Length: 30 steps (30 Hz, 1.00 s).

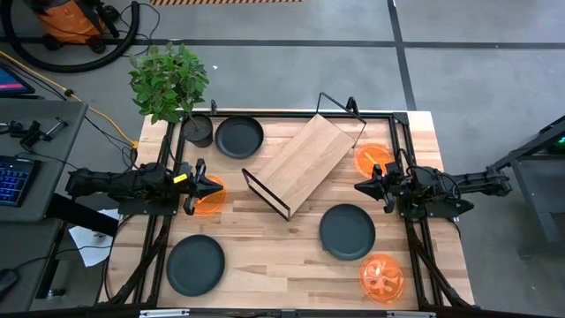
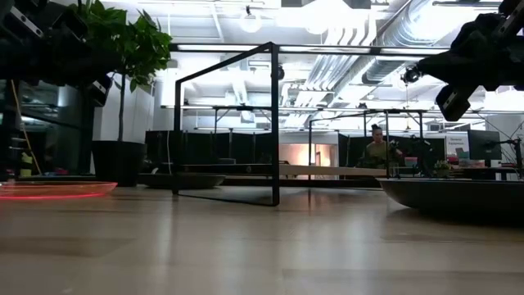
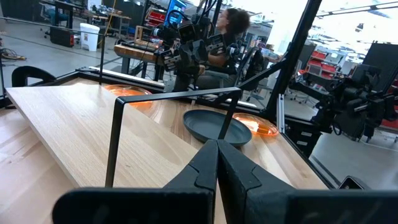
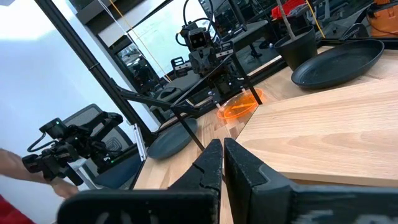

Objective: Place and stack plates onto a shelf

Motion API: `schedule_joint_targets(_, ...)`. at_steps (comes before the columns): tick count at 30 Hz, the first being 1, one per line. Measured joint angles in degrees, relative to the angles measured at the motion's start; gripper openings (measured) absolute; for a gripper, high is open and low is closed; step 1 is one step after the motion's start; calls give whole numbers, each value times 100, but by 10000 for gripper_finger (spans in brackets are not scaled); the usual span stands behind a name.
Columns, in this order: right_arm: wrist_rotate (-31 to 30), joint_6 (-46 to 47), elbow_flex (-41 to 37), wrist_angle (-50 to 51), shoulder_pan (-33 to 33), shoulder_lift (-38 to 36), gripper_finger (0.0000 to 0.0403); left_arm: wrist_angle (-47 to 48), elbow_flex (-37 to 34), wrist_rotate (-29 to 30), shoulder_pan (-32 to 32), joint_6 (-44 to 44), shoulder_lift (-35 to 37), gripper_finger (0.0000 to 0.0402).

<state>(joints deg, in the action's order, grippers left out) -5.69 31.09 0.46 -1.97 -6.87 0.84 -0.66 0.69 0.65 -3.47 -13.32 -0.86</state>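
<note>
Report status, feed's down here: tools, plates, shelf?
Left tool and right tool shut, empty, flanking shelf. Shelf bare. Six plates on table, unstacked. Nothing blocking.

Three grey plates (image 1: 239, 137) (image 1: 347, 231) (image 1: 195, 264), three orange plates (image 1: 383, 276) (image 1: 372, 158) (image 1: 210, 198), the last seemingly partly hidden, one shelf (image 1: 303, 163), one plant (image 1: 169, 82), two arms (image 1: 124, 185) (image 1: 450, 187)

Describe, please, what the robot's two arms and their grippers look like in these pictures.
Both arms are dark, nearly black, built of chunky jointed segments with thin black cables along them. The left gripper carries a small yellow marking just behind its two pointed dark fingers. The right gripper is all black, with matching tapered fingers.
</note>
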Motion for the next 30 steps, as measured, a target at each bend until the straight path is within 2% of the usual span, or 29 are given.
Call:
schedule_joint_targets(17,-44,-43,0,-5,-1,-1,0,0,0,1,0,0,1,1)
schedule_joint_targets(19,-360,-79,0,-156,-2,2,0,2,0,1,0,0,1,1)
schedule_joint_targets(22,-938,956,0,-744,0,0,0,2,0,1,-2,0,-1,1)
schedule_joint_targets(26,-2199,2184,5,-1605,24,-14,0,2,0,1,-1,0,1,1)
schedule_joint_targets(30,-3506,2598,84,-1935,30,-7,0,0,0,1,0,0,-1,1)
